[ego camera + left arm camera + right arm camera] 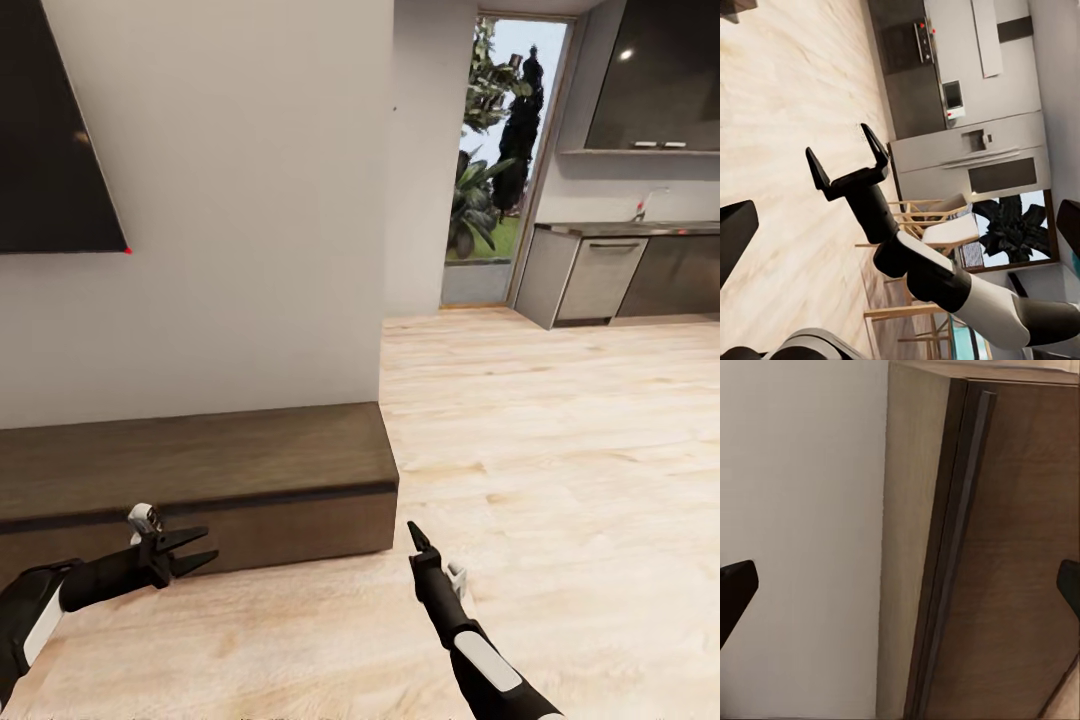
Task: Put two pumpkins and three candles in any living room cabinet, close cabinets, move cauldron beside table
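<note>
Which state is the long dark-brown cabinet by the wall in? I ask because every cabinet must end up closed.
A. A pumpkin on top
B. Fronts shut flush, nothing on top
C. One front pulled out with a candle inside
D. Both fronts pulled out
B: in the head view the cabinet shows a flush front and a bare top, with no pale interior exposed.

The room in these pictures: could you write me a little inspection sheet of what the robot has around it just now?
Surface: pale wood floor, bare where seen.
Job's things: long dark-brown cabinet against the white wall, fronts shut; pumpkins, candles, cauldron: nothing seen.
Clutter: nothing seen.
Grippers: left gripper open and empty, near the cabinet front; right gripper open and empty, above the floor.
Cables: nothing seen.
Surroundings: dark screen on the wall, glass door onto greenery, grey kitchen units, wooden chairs.
</note>
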Motion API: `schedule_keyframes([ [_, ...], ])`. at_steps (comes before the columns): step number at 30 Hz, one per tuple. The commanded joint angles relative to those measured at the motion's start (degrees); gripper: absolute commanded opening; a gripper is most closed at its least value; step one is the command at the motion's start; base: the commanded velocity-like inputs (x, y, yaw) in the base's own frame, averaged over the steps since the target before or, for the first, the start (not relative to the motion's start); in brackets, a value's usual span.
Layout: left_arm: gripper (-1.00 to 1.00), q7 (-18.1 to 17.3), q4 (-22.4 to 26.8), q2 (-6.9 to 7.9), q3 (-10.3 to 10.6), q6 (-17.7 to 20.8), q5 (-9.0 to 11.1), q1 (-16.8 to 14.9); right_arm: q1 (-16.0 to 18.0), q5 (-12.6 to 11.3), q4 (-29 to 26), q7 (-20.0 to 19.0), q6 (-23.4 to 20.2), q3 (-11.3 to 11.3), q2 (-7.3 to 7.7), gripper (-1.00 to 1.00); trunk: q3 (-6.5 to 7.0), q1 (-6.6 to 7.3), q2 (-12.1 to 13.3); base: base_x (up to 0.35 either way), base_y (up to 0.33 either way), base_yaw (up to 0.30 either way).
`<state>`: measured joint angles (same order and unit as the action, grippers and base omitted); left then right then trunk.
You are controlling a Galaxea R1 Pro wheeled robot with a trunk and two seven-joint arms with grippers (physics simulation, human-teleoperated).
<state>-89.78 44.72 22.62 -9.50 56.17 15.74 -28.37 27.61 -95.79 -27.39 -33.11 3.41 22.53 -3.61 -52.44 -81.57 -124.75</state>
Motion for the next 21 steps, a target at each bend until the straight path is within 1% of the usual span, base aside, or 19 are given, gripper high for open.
schedule_keyframes([
  [1,1.0,-0.22,0.01,0.02,0.01,0.6,-0.01,-0.02,0.07,-0.55,0.06,-0.93,0.3,0.49,0.06,1.0,-0.23,-0.22,-0.44,0.0,0.0,0.0],
  [4,1.0,-0.22,0.01,0.03,0.01,0.6,0.05,-0.02,0.07,-0.48,0.06,-1.86,0.15,0.5,0.08,1.0,-0.77,-0.87,-1.64,0.0,0.0,0.0],
  [12,1.0,-0.22,0.01,0.0,0.01,0.6,0.01,-0.02,0.07,-0.47,0.03,-2.63,0.41,0.28,-0.14,1.0,-2.21,-2.63,-4.85,0.0,0.0,0.0],
  [17,1.0,-0.22,0.01,-0.03,0.01,0.6,0.0,-0.02,0.07,-0.46,0.05,-6.19,0.64,0.08,-0.29,1.0,-3.11,-3.73,-6.85,0.0,0.0,0.0],
  [21,1.0,-0.22,0.01,0.02,0.01,0.6,0.04,-0.02,0.07,-0.46,0.06,-7.35,0.84,0.07,-0.34,1.0,-3.83,-4.61,-8.46,0.0,0.0,0.0],
])
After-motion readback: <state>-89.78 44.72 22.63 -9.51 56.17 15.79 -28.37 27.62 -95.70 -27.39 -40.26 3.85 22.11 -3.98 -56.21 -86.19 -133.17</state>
